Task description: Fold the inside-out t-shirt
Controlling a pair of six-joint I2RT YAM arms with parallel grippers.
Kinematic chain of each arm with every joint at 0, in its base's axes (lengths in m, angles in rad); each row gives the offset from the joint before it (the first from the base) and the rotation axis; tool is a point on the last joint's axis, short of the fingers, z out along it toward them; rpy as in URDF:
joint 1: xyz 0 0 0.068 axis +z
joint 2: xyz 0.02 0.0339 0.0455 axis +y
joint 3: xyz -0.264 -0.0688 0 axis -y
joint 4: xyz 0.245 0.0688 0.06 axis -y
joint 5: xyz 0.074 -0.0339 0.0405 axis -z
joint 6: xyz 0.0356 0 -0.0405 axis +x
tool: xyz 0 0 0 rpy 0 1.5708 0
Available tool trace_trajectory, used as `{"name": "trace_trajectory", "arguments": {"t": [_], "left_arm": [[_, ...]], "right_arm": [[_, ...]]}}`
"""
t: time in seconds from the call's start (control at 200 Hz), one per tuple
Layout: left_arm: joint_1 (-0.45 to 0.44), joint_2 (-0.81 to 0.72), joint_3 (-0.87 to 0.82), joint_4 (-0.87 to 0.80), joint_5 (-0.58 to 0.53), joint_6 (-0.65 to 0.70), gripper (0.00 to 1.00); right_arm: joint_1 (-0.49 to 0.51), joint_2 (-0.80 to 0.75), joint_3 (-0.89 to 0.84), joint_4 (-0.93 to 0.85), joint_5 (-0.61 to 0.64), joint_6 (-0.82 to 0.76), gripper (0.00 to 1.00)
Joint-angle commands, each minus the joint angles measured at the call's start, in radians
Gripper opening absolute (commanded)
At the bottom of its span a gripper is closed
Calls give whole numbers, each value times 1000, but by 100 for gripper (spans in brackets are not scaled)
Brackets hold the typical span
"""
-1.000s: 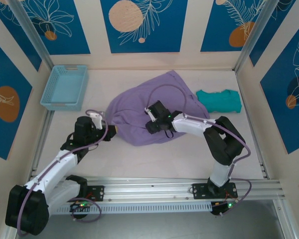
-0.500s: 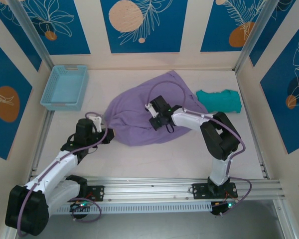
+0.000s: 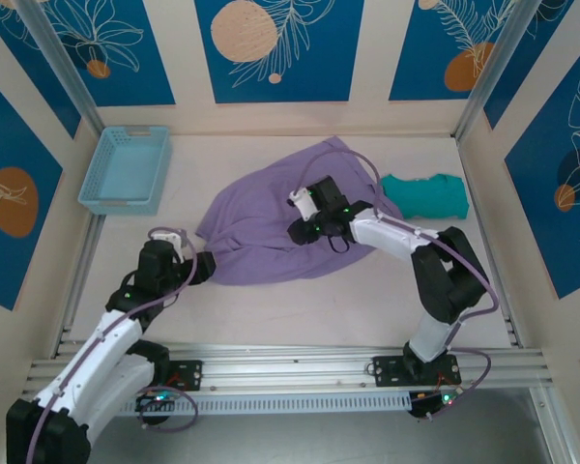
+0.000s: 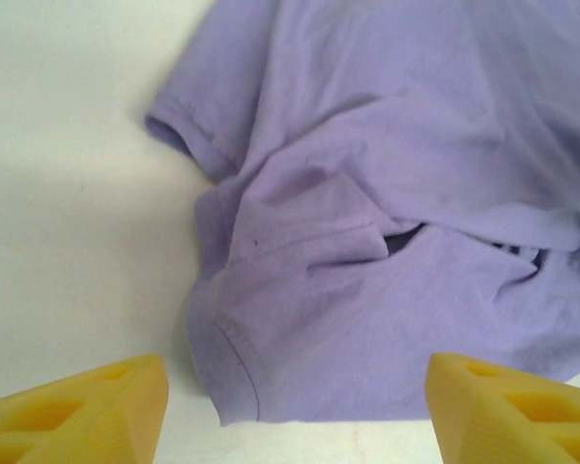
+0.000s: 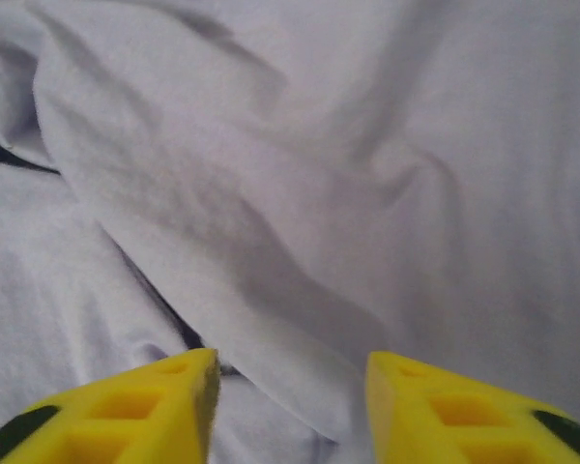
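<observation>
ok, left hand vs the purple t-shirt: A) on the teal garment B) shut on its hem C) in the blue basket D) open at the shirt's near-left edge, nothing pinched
D: the left hand has its yellow fingers wide apart, and the t-shirt lies slack on the table ahead of them.
</observation>
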Motion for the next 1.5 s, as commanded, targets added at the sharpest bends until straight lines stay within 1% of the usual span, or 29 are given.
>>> {"name": "trace_trajectory", "arguments": {"t": [0.0,0.155,0.225,0.265,0.33,0.39,0.455,0.495,0.585,0.715,0.8,0.885,1.03,1.135,1.195,1.32,1.495], "left_arm": [[-9,16,41,-1,-36,24,72],[-9,62,49,46,6,14,72],[-9,76,48,67,26,11,72],[-9,83,49,75,35,14,72],[-9,96,57,79,49,21,72],[-9,109,66,87,67,35,72],[-11,126,77,102,94,53,71],[-12,138,84,118,113,63,71],[-20,166,99,184,152,85,71],[-46,224,126,316,208,152,71],[-64,292,152,407,241,207,73],[-72,375,197,444,280,284,74],[-92,529,295,415,347,444,75],[-120,624,354,383,402,515,76],[-141,670,383,355,411,553,76],[-168,760,430,321,379,602,77],[-168,849,470,295,387,620,75]], "right_arm": [[20,79,70,-53,-10,-83,54],[38,177,151,-102,-3,-101,56],[41,209,180,-117,14,-105,52],[41,219,192,-123,14,-105,46],[41,220,199,-130,15,-101,29],[40,203,197,-130,1,-97,17],[36,169,186,-124,-19,-89,9],[31,146,179,-123,-33,-81,5],[19,80,154,-122,-72,-65,5],[-15,-10,112,-110,-168,-37,6],[-38,-49,89,-96,-210,-19,5],[-60,-72,77,-88,-241,-6,5],[-89,-99,56,-66,-281,17,5],[-102,-104,54,-62,-292,29,4],[-105,-106,53,-62,-294,30,4],[-106,-109,47,-57,-296,35,4],[-109,-114,42,-52,-290,42,4]]}}
